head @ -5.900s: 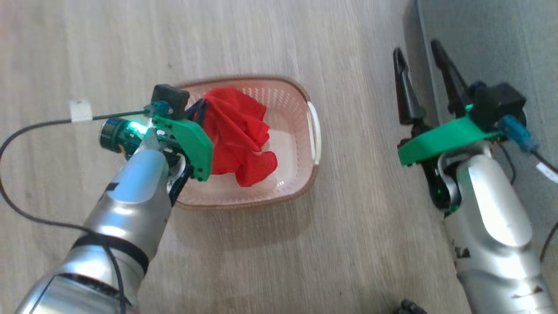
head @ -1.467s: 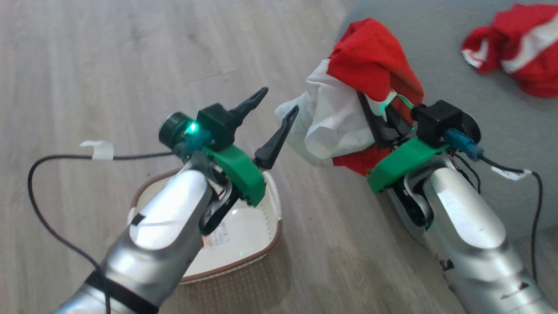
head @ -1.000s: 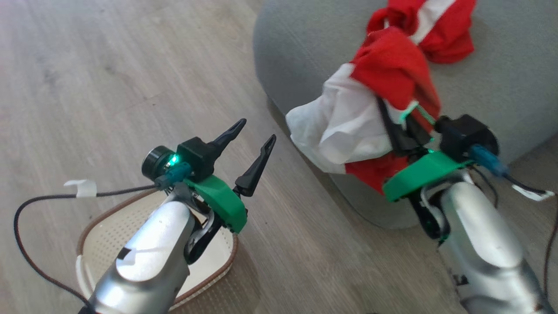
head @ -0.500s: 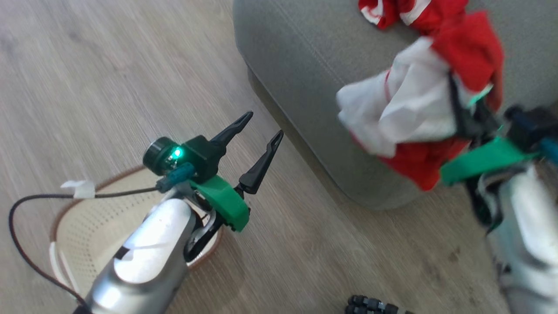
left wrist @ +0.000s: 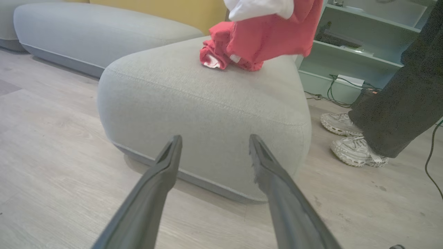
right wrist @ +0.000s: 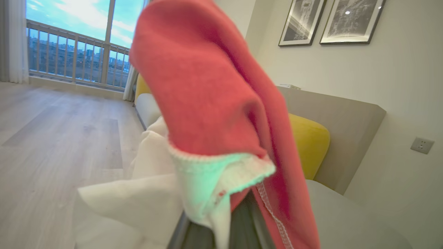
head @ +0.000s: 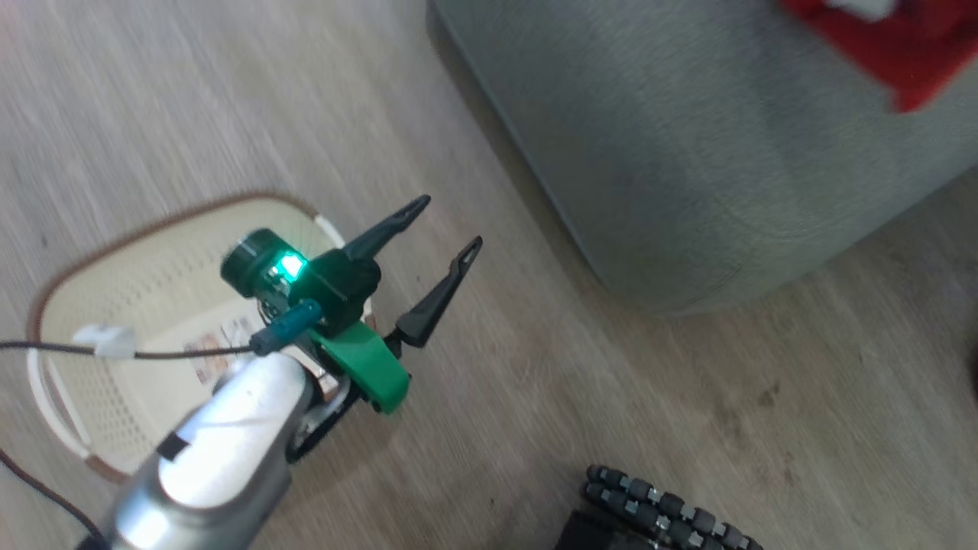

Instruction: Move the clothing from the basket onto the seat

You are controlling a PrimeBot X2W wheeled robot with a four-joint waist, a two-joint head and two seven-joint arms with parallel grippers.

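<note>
The cream basket (head: 84,321) stands on the floor at the lower left, a paper label (head: 221,357) showing on its bottom. My left gripper (head: 451,221) hovers open beside it with nothing between its fingers, pointing at the grey-green seat (head: 688,153). In the left wrist view this gripper (left wrist: 215,138) faces the seat (left wrist: 207,103), where one red garment (left wrist: 216,52) lies bunched. A red and white garment (left wrist: 273,27) hangs above it. My right gripper (right wrist: 242,216) is shut on that garment (right wrist: 214,103), which drapes over the fingers. A red edge of clothing (head: 909,46) shows at the top right.
A person's dark trouser leg and pale shoes (left wrist: 356,152) stand right of the seat, with shelves (left wrist: 363,38) and cables behind. A dark ribbed part (head: 665,512) lies on the floor at the bottom. A yellow cushion (right wrist: 308,145) and sofa back are ahead.
The head camera has swung, leaving the basket at the lower left of the view. My right arm has carried the red and white garment up and right over the seat, leaving that view. The left gripper has opened.
</note>
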